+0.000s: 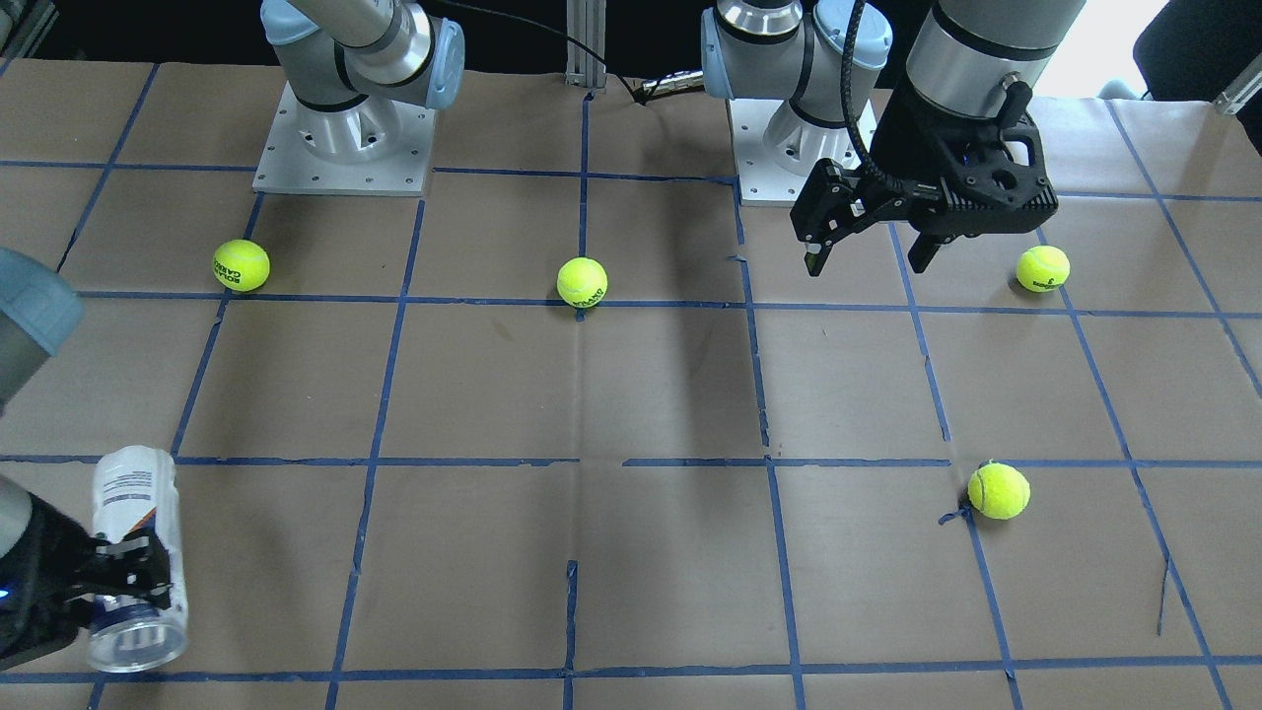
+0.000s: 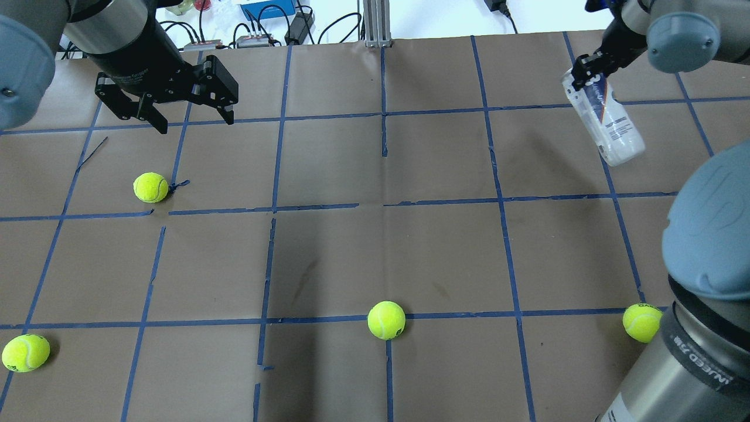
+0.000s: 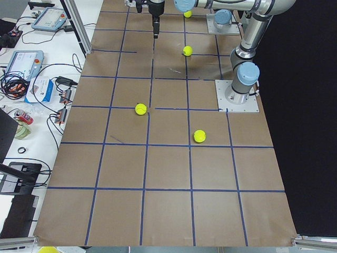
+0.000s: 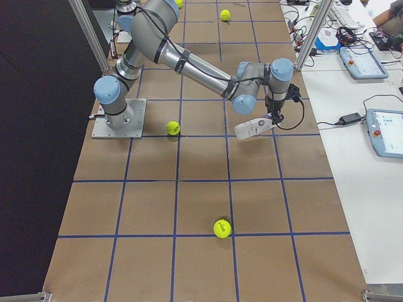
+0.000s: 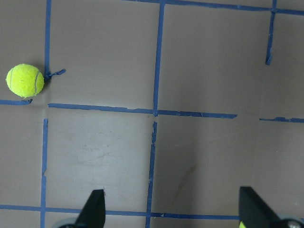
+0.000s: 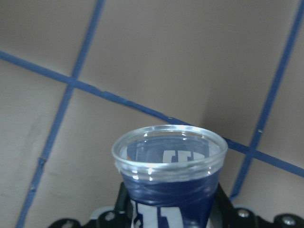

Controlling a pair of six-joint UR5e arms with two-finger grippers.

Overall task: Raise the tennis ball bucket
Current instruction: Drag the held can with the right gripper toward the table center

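Observation:
The tennis ball bucket (image 2: 609,126) is a clear can with a white and navy label. My right gripper (image 2: 590,70) is shut on it near one end and holds it tilted above the table at the far right. It also shows in the front view (image 1: 133,532), the right side view (image 4: 255,128) and the right wrist view, where its open rim (image 6: 169,152) faces the camera. It looks empty. My left gripper (image 2: 193,122) is open and empty, hanging above the far left of the table, also seen in the front view (image 1: 866,264).
Several yellow-green tennis balls lie loose on the brown table with blue tape lines: one below the left gripper (image 2: 150,187), one at the near middle (image 2: 386,320), one near left (image 2: 25,353), one near right (image 2: 642,322) beside the right arm's base.

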